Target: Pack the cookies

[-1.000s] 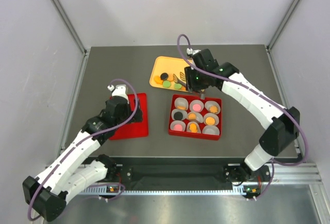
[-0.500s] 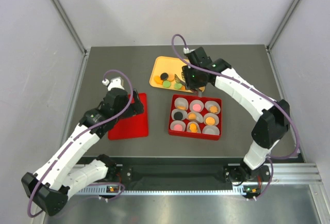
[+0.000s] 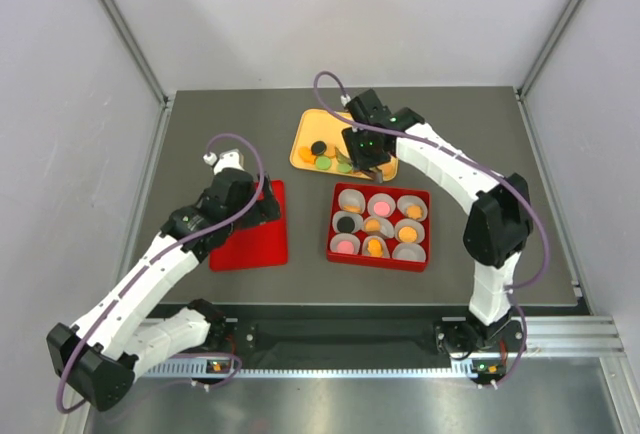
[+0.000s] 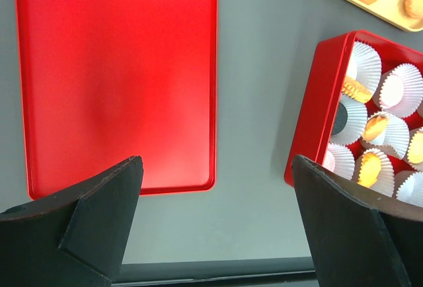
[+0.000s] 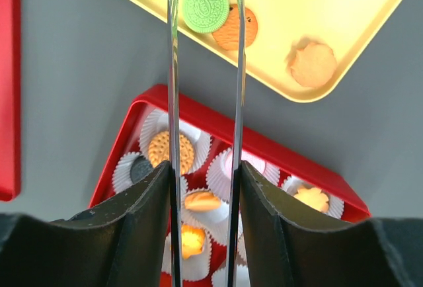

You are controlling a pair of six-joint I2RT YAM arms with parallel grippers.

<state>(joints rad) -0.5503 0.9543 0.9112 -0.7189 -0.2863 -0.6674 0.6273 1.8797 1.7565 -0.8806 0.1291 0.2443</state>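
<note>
The right claw (image 5: 203,69), tongs narrowly parted and empty, hangs with a tong on each side of the green cookie (image 5: 205,6) at the frame's top; left claw (image 4: 218,227) gapes empty

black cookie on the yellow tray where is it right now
In the top view the black cookie lies on the left part of the yellow tray, just above the orange and green cookies, left of the right gripper.

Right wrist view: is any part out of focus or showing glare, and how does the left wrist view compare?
Right wrist view: the dark jaws at the bottom are soft, while the green cookie and yellow tray are sharp. Left wrist view: a soft bright sheen crosses the flat red tray, and the near jaws blur.
</note>
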